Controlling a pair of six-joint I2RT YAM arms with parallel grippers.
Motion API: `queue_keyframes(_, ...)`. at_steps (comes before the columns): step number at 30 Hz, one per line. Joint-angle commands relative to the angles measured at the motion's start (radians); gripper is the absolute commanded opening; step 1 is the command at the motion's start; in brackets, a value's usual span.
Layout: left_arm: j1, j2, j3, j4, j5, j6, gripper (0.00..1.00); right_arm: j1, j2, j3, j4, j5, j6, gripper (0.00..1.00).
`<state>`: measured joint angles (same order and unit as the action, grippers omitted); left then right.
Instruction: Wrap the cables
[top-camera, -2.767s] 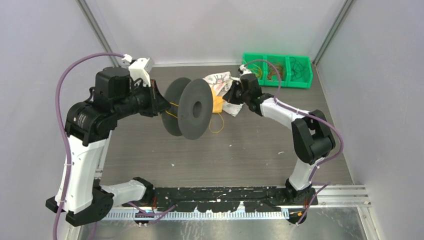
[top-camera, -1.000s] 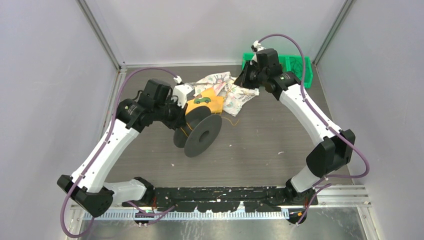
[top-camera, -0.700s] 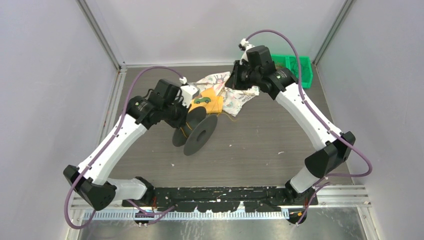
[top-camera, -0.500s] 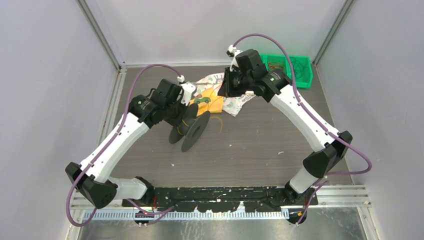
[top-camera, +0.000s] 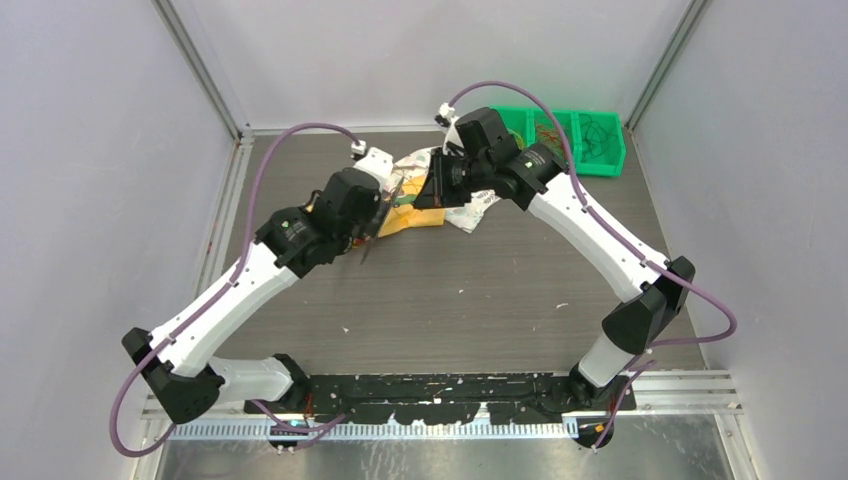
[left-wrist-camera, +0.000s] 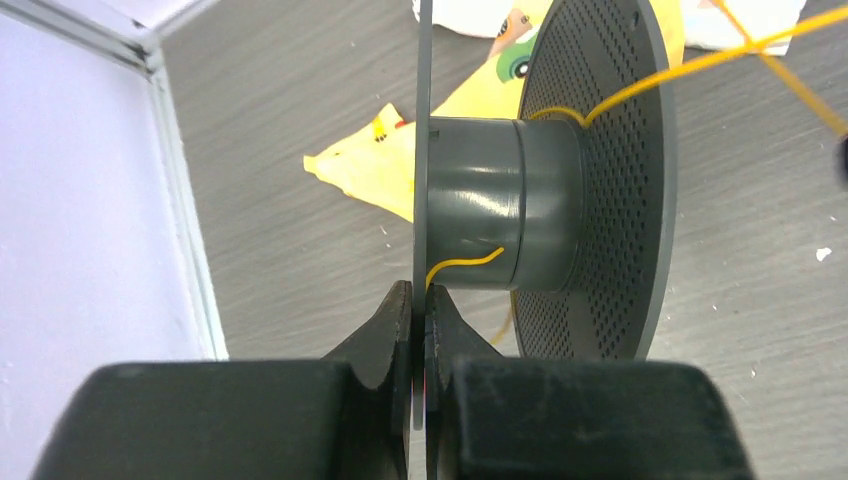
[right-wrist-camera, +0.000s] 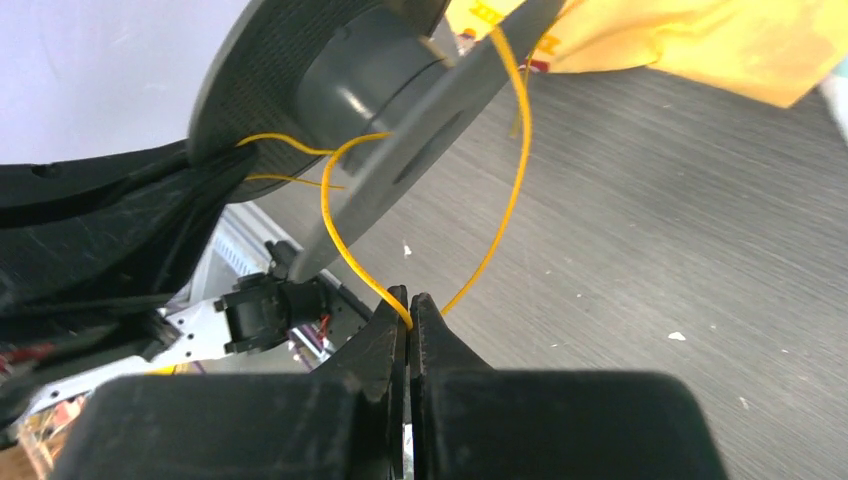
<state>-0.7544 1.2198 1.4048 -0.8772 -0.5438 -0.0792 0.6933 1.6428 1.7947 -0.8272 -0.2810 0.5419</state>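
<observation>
The black spool (left-wrist-camera: 500, 205) hangs off the table with its flanges upright. My left gripper (left-wrist-camera: 420, 305) is shut on the rim of its near flange. A thin yellow-orange cable (left-wrist-camera: 465, 265) lies on the grey core, and a strand runs out over the perforated far flange (left-wrist-camera: 610, 180). My right gripper (right-wrist-camera: 410, 318) is shut on that cable (right-wrist-camera: 510, 150), which loops from the spool (right-wrist-camera: 340, 75) down to the jaws. In the top view both grippers, the left (top-camera: 365, 235) and the right (top-camera: 428, 190), meet at the back centre, and the spool is mostly hidden under the left wrist.
A yellow cloth (top-camera: 415, 218) and a patterned white cloth (top-camera: 470, 205) lie on the table under the grippers. A green bin (top-camera: 575, 140) holding more wire coils stands at the back right. Walls close off the left, right and back.
My left arm has lowered the spool and turned it edge-on under the wrist. My right gripper has swung left and up to the spool, still holding the cable.
</observation>
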Motion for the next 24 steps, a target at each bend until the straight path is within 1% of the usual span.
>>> queue_keyframes(1,-0.084,-0.015,-0.025,0.221,-0.278,0.071,0.0,0.035,0.006,0.016,0.046,-0.085,0.024,0.01)
queue_keyframes(3,-0.11,-0.026,-0.059,0.305,-0.33,0.119,0.01,0.041,0.008,0.027,0.034,-0.11,0.013,0.01)
queue_keyframes(6,-0.112,-0.034,-0.088,0.371,-0.353,0.174,0.0,0.046,-0.015,0.044,0.007,-0.096,-0.003,0.01)
queue_keyframes(8,-0.112,-0.025,-0.087,0.372,-0.36,0.212,0.0,0.045,-0.05,0.047,-0.023,-0.013,-0.021,0.01)
queue_keyframes(11,-0.112,-0.029,-0.088,0.368,-0.364,0.224,0.01,0.045,-0.101,0.043,-0.062,0.161,-0.043,0.0)
queue_keyframes(14,-0.111,-0.054,-0.1,0.399,-0.345,0.197,0.01,0.045,-0.132,0.028,-0.061,0.197,-0.043,0.01)
queue_keyframes(17,-0.111,-0.063,-0.106,0.422,-0.318,0.151,0.01,0.045,-0.134,0.001,-0.009,0.107,-0.007,0.01)
queue_keyframes(20,-0.111,-0.059,-0.127,0.468,-0.329,0.109,0.0,0.046,-0.125,-0.023,0.122,-0.025,0.089,0.0)
queue_keyframes(21,-0.111,-0.057,-0.135,0.49,-0.338,0.095,0.0,0.051,-0.124,-0.037,0.189,-0.06,0.128,0.0)
queue_keyframes(23,-0.111,-0.045,-0.137,0.499,-0.343,0.051,0.01,0.066,-0.121,-0.051,0.287,-0.083,0.177,0.0)
queue_keyframes(24,-0.111,-0.04,-0.133,0.493,-0.34,0.027,0.01,0.079,-0.114,-0.044,0.302,-0.084,0.179,0.0)
